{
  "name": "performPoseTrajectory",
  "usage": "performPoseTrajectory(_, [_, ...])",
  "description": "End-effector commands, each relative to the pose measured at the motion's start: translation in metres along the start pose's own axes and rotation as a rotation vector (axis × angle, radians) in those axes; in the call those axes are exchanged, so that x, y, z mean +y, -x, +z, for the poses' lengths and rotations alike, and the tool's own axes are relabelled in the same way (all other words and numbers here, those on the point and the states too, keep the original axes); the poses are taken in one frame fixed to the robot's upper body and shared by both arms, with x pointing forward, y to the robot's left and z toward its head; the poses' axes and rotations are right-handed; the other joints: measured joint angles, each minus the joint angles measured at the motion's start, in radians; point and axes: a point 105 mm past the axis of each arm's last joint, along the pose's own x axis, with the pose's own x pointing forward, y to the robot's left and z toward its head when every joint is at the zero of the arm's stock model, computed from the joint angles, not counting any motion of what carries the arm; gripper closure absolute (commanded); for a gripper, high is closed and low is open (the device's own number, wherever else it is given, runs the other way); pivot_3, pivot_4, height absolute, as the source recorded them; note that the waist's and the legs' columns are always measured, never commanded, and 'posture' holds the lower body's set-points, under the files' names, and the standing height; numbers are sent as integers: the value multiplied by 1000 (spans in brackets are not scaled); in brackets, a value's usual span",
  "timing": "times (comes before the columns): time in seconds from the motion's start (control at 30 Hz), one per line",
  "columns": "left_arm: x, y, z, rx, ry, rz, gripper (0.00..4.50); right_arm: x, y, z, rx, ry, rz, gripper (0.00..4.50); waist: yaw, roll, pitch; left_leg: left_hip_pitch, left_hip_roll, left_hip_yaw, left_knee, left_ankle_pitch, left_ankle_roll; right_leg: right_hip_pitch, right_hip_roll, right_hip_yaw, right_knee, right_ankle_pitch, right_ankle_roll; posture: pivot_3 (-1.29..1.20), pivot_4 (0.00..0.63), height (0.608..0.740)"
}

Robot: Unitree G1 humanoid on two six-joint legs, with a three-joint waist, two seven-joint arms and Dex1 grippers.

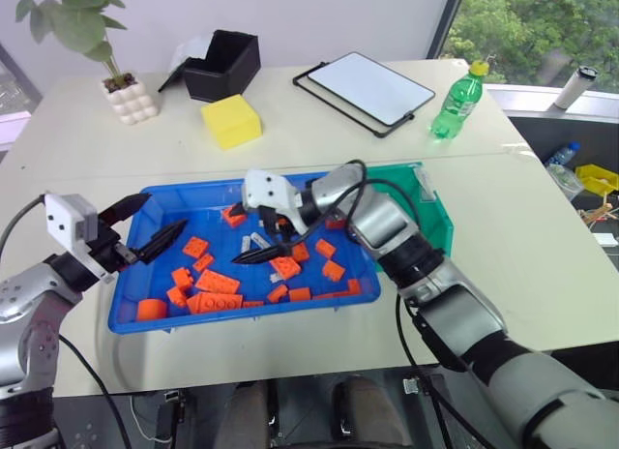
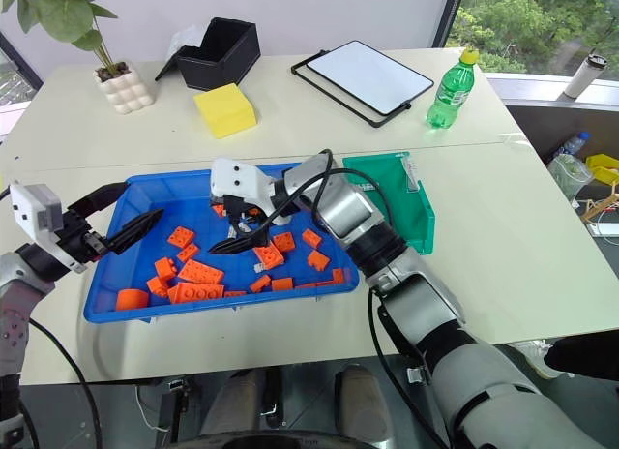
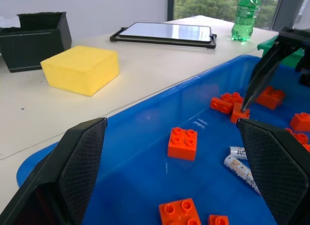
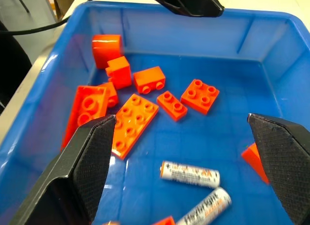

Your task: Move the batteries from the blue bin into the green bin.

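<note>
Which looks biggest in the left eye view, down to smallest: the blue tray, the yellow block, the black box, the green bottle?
1. Blue bin, by far.
2. Black box.
3. Yellow block and green bottle: too alike to rank.
The last three stand farther from the camera, so they may look smaller than they are.

Both arms low, left fingers (image 1: 145,228) and right fingers (image 1: 274,238) spread.

Bright, even daylight fills the scene, coming from the window (image 1: 542,23) behind the far right of the table (image 1: 290,130). Shadows are soft and short; the tablet (image 2: 369,75) shows pale glare and the blue bin (image 4: 203,31) a mild sheen. In the wrist views the near black fingers (image 3: 72,171) look slightly soft.
</note>
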Motion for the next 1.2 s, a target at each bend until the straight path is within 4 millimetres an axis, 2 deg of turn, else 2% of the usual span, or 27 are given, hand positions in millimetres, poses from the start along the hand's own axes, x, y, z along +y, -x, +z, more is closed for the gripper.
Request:
performPoseTrajectory(0.03, [1, 5, 12, -34, -44, 16, 0, -3, -6, 6, 3, 28, 8, 41, 0, 0, 0, 0, 0, 0, 0, 0, 0, 0, 0, 0, 0, 0, 0, 0, 150, 740])
performPoseTrajectory(0.4, [-1, 8, 11, -38, -40, 34, 0, -5, -20, -24, 101, 6, 32, 41, 0, 0, 0, 0, 0, 0, 0, 0, -1, 0, -1, 0, 0, 0, 0, 0, 150, 740])
performPoseTrajectory(0.8, [-2, 8, 11, -48, -40, 43, 0, -11, -27, -44, 192, 30, 1, 41, 0, 0, 0, 0, 0, 0, 0, 1, -1, 0, -1, 0, 0, 0, 0, 0, 150, 740])
performPoseTrajectory(1.13, [-1, 8, 12, -52, -43, 50, 0, -17, -25, -51, 217, 31, -22, 41, 0, 0, 0, 0, 0, 0, 0, 1, -2, 0, -1, 0, 0, 0, 0, 0, 150, 740])
performPoseTrajectory(1.2, [-1, 8, 12, -51, -44, 52, 0, -17, -25, -51, 216, 32, -20, 546, -1, 0, 0, 0, 0, 0, 0, 1, -2, 0, -1, 0, 0, 0, 0, 0, 150, 740])
